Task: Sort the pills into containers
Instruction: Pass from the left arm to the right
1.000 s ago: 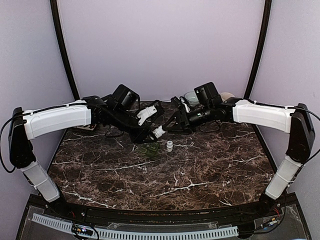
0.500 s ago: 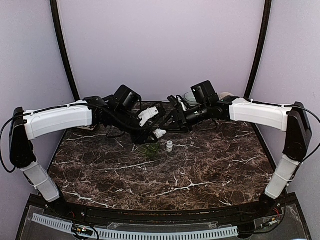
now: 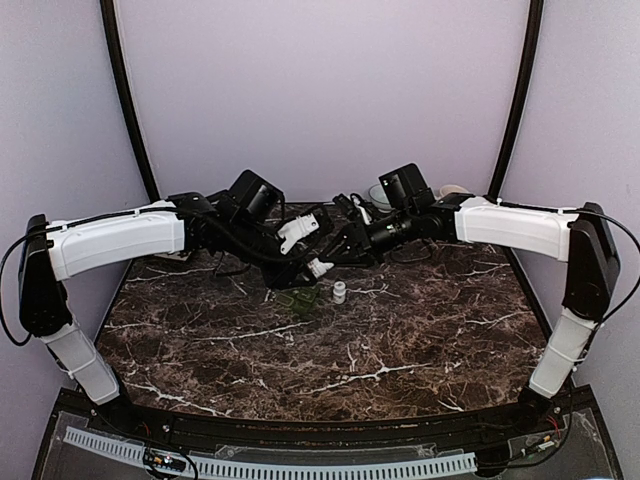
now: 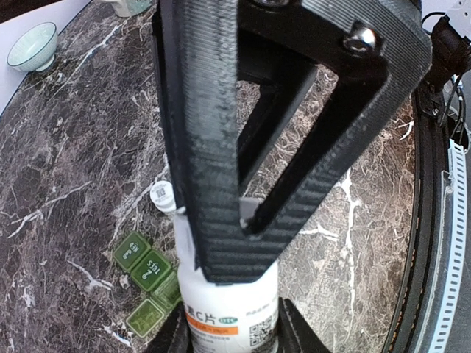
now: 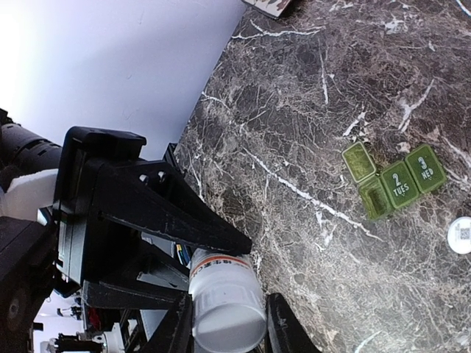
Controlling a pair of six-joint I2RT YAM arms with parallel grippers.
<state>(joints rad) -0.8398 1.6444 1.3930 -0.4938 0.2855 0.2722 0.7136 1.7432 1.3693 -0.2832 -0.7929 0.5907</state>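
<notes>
The left jaws are clenching the white pill bottle (image 4: 232, 309) aloft over the table (image 4: 66, 169), its long axis pointing, cap (image 5: 227, 320) leading, into the right jaws, which are bracketing it, though I cannot tell whether they are gripping.

A pale bowl (image 4: 31, 53) sits on the dark marble table (image 3: 400, 350).
</notes>
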